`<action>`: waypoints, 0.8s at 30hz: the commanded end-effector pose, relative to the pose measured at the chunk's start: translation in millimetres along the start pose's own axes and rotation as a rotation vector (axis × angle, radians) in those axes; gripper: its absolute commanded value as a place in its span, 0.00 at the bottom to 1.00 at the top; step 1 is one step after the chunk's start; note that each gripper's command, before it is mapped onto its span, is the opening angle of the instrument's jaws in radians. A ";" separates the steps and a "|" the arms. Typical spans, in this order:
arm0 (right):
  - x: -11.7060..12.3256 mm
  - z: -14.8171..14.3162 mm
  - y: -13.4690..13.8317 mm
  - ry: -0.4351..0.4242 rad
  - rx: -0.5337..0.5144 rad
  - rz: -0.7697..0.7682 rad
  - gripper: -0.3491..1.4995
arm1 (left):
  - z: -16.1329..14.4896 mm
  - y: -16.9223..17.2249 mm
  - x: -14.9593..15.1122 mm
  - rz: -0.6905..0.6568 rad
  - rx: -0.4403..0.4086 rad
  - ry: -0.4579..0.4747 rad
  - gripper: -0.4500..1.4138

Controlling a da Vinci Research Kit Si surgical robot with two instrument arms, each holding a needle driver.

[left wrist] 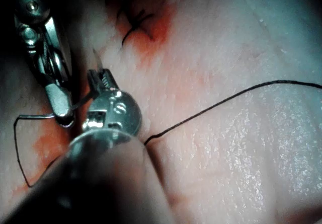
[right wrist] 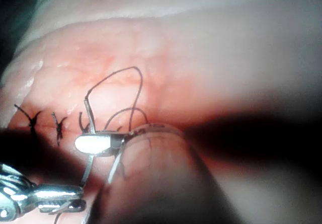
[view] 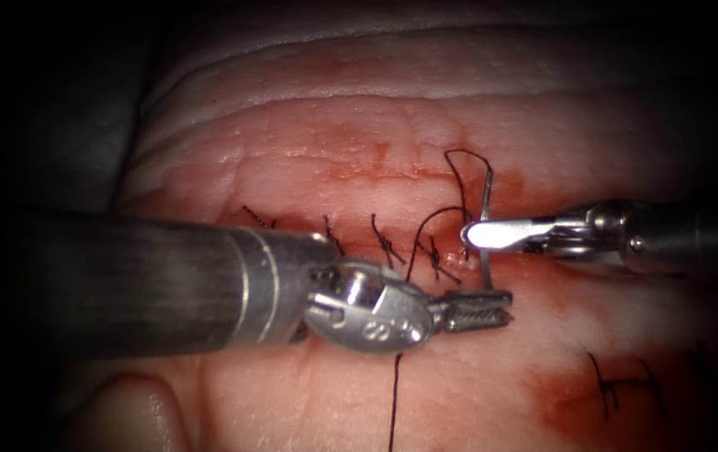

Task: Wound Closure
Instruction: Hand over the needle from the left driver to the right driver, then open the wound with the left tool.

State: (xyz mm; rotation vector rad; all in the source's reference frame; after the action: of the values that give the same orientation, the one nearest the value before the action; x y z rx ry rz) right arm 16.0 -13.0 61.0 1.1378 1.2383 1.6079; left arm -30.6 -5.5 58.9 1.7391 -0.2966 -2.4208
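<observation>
The needle (view: 488,230) is held upright over the cut (view: 359,230) in the tissue (view: 359,134), beside the last stitch; whether it enters the tissue cannot be told. It is clamped mid-curve by the right gripper (view: 474,234), and its lower end is pinched by the closed left gripper (view: 501,308). The thread (view: 459,167) loops above.

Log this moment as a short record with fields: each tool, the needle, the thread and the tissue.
left tool: jaws shut on the needle's lower end
right tool: jaws shut on the needle mid-curve
curved steel needle: held above the cut, at the stitch row's right end
dark thread: loops above the right tool
pale pork tissue: red fluid and tied stitches along the cut
</observation>
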 end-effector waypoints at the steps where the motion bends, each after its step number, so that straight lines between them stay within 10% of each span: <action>1: -0.3 0.7 0.6 0.012 -0.015 0.001 0.00 | 0.8 0.3 -0.2 0.001 -0.007 0.002 0.00; 4: -0.3 0.6 0.5 0.017 -0.032 -0.046 0.00 | 0.8 0.4 0.1 0.001 -0.025 0.014 0.00; 7: -0.2 0.4 0.5 0.017 -0.033 -0.063 0.00 | 0.7 0.0 0.3 -0.008 -0.032 0.018 0.60; 13: 1.1 -0.8 0.8 0.050 -0.023 -0.174 0.00 | -0.4 -1.2 0.2 -0.215 -0.027 0.026 0.87; 15: 1.4 -1.2 0.9 0.063 -0.020 -0.244 0.00 | -0.8 -1.5 0.0 -0.361 -0.013 0.008 0.78; 16: 1.8 -1.5 1.1 0.086 -0.010 -0.307 0.00 | -1.1 -1.6 -0.5 -0.433 -0.004 -0.022 0.50; 18: 2.1 -1.9 1.2 0.105 -0.006 -0.405 0.00 | -1.0 -1.7 -1.8 -0.479 -0.034 -0.089 0.32; 24: 2.2 -2.2 1.2 0.122 -0.017 -0.603 0.00 | 0.0 -1.5 -3.9 -0.525 -0.078 -0.173 0.07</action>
State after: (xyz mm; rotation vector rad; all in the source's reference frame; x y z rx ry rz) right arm 12.6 -11.1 61.7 0.5594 1.4704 1.2186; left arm -29.0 -3.1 62.2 1.7155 0.2978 -2.9141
